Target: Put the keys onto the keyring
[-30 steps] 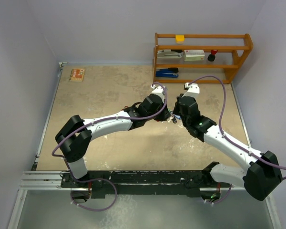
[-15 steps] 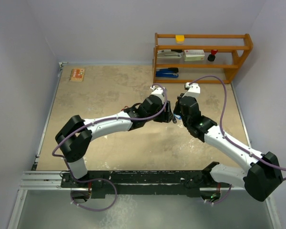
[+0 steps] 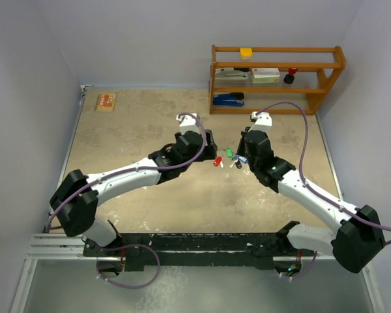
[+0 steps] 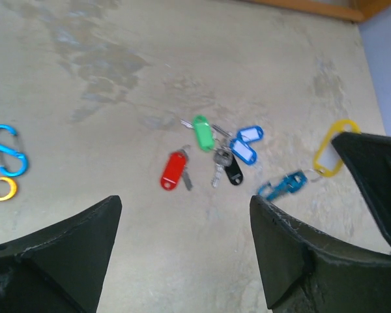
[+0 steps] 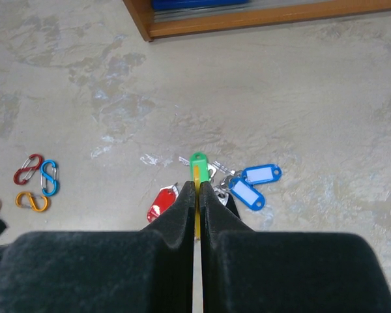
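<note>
In the overhead view the left arm is now reaching from farther toward the lower left than half a second ago. The left tool is drawing away from the right tool, which it was crowding a moment earlier. Its jaws are standing wide apart and are carrying nothing. The right arm is staying almost where it was, and its tool is pinching a yellow loop that shows edge-on between the closed fingers in its own camera. A small blue clip is hanging off that loop and dangling above the counter.

Just beyond, the keys are lying in a loose bunch on the counter between the two tools. They were hidden under the left tool before and are now showing at centre frame. The red tag is sitting lowest and leftmost, the green tag above it, and two blue tags to the right. Well off to the left, red, blue and orange clips are lying together. Farthest back, at upper right, the wooden shelf is standing against the wall.
</note>
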